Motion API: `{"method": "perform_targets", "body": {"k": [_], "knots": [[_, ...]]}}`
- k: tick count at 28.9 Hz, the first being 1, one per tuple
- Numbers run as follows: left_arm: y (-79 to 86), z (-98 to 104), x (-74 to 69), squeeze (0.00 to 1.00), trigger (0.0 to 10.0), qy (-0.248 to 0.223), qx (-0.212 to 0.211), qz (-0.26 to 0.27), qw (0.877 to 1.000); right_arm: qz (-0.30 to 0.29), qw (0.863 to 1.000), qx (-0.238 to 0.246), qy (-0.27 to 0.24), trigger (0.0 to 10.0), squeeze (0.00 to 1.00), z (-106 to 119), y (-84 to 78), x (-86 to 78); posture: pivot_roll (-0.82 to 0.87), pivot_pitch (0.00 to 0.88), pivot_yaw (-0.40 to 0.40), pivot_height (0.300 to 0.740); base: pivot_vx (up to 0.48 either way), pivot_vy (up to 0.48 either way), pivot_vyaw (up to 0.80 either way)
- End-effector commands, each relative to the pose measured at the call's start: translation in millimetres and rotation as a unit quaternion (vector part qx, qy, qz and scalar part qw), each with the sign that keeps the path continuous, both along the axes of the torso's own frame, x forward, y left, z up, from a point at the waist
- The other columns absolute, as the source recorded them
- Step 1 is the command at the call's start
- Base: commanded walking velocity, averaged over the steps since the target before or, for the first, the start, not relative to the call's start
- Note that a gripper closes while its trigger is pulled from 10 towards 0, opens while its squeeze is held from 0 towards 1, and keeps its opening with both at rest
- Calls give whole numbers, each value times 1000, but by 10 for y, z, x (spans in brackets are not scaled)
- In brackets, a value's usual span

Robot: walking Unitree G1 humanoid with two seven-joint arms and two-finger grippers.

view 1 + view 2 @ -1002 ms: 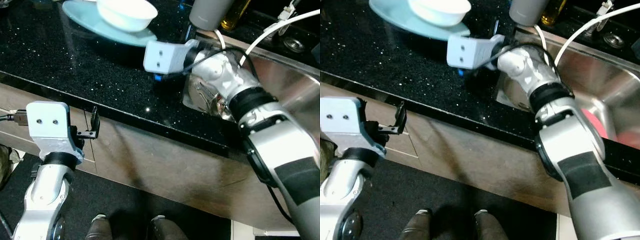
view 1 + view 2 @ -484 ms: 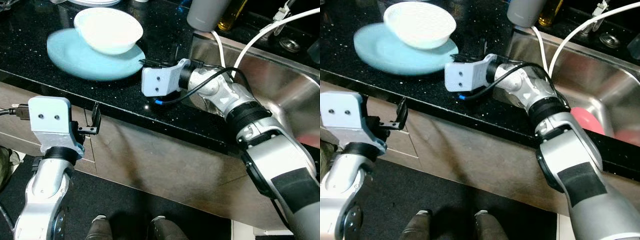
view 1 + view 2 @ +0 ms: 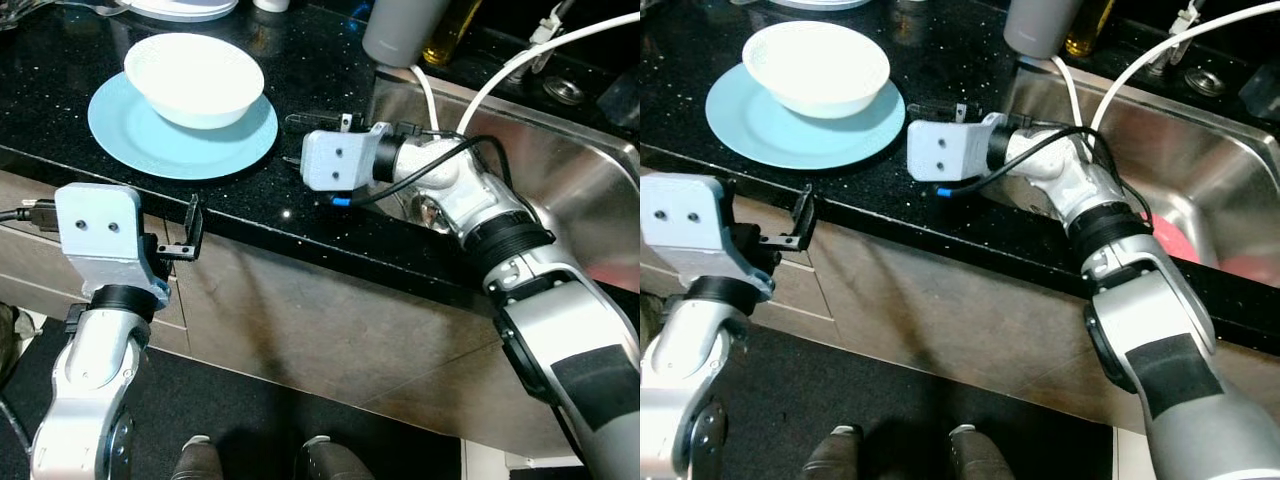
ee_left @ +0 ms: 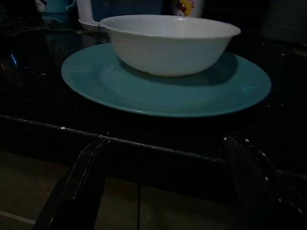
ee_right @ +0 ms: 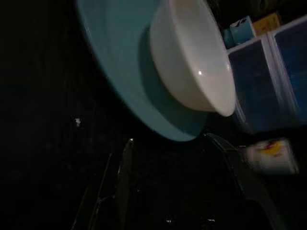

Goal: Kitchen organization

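Left eye view: the white bowl [image 3: 195,78] sits on the teal plate [image 3: 140,140] at 11 o'clock on the black surface [image 3: 300,200]; the right gripper [image 3: 300,140] rests just beside the plate's rim.

Left wrist view: the left gripper [image 4: 168,187] has its jaws apart below the edge.

Right wrist view: jaws apart, empty; a level, slow approach to the rim looks best.

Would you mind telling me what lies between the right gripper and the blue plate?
Just bare black countertop: the right gripper sits beside the blue plate, jaws open, as the left eye view shows.
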State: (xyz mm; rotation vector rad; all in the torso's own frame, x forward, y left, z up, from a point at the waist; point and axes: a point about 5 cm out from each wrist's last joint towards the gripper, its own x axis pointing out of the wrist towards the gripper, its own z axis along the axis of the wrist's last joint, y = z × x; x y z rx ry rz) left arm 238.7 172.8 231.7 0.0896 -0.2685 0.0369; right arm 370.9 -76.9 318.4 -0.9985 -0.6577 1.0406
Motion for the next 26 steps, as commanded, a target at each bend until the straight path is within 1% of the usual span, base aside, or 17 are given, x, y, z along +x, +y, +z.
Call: {"method": "perform_targets", "body": {"k": [1,2,3,4,5,6,7,10,12,14,15,17,18,21,22,23,26], "knots": [[-15,-6,2,0,10000,-2,2,-7,1000,22,998,35,47,10000,0,87,-57,-26,155,112,-138,740,0,0,0],[-16,-3,5,0,10000,-2,3,-7,1000,40,995,66,70,10000,0,157,-46,-45,154,113,-138,740,0,0,0],[-16,-3,5,0,10000,-2,3,-7,1000,40,995,66,70,10000,0,157,-46,-45,154,113,-138,740,0,0,0],[-7,3,11,0,10000,-4,3,-6,1000,80,982,134,109,10000,0,266,61,-86,154,115,-136,740,0,0,0],[-7,3,11,0,10000,-4,3,-6,1000,80,982,134,109,10000,0,266,61,-86,154,115,-136,740,0,0,0],[10,1,10,0,10000,-5,5,-2,1000,113,969,174,137,10000,0,277,235,-134,154,114,-137,740,0,0,0],[10,1,10,0,10000,-5,5,-2,1000,113,969,174,137,10000,0,277,235,-134,154,114,-137,740,0,0,0],[76,2,-5,0,10000,-3,16,16,1000,133,963,181,149,10000,0,182,538,-200,161,124,-135,740,0,0,0],[97,-1,-10,0,10000,-2,19,22,1000,139,961,182,156,10000,0,171,589,-218,161,124,-135,740,0,0,0],[225,-31,-56,0,10000,8,30,58,998,135,954,198,178,10000,0,131,760,-226,172,117,-143,740,0,0,0],[225,-31,-56,0,10000,8,30,58,998,135,954,198,178,10000,0,131,760,-226,172,117,-143,740,0,0,0],[365,-54,-119,0,10000,17,42,98,994,116,941,245,201,10000,0,120,893,-199,178,122,-148,740,0,0,0],[458,-52,-172,0,10000,19,48,125,991,94,937,257,217,10000,0,105,964,-166,193,109,-159,740,0,0,0],[498,-42,-206,0,10000,18,54,137,989,79,935,264,223,10000,0,98,988,-140,196,109,-161,740,0,0,550],[520,-43,-220,0,10000,18,57,143,988,61,931,278,230,10000,0,104,991,-109,204,104,-167,740,0,0,725],[574,-46,-268,0,10000,19,64,161,985,25,932,283,225,10000,0,102,987,-58,211,94,-173,740,0,0,725],[616,-34,-288,0,10000,17,68,172,983,3,932,288,219,10000,0,103,976,-24,220,85,-175,740,0,0,725]]}}
